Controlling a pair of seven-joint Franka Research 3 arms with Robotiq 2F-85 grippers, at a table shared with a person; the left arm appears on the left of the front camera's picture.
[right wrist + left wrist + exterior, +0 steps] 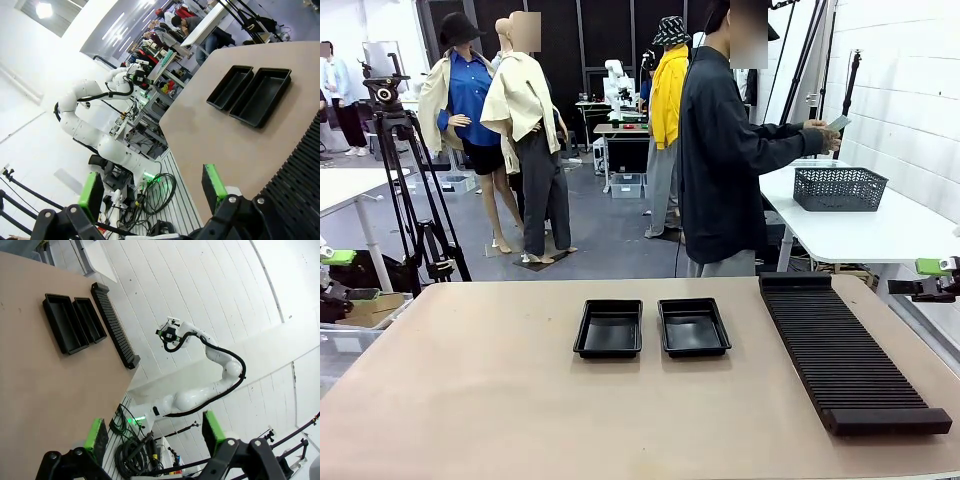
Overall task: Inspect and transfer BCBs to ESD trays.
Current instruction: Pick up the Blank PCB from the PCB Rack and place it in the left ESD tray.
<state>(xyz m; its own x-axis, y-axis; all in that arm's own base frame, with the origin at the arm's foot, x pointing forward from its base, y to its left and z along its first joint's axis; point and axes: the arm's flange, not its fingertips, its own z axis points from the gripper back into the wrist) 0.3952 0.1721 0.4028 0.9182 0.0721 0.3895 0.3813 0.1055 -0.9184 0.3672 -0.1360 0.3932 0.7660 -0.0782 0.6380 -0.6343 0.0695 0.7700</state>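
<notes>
1. Readiness is the step in hand, as I judge it. The left end effector [155, 430] and the right end effector [151, 187] hang beyond the desk's [470, 380] left and right edges. Each has its green pads spread wide with nothing between them.
2. The two ESD trays [609, 335] lie side by side, just apart, at the middle of the desk toward its far edge, with bare floors.
3. To do the step well, wait with wide jaws until a BCB is offered. Pinch it by its edges and lower it level onto a tray floor, clear of the sloping rim.
4. The black slotted rack [840, 350] runs along the desk's right edge. Whether its slots hold anything is hard to tell.
5. The person [720, 170] faces a side table [880, 235] that carries a grey mesh basket [840, 188]. The raised hand [817, 127] holds a small pale flat thing, too small to name.
6. The basket's mesh wall hides its contents.
</notes>
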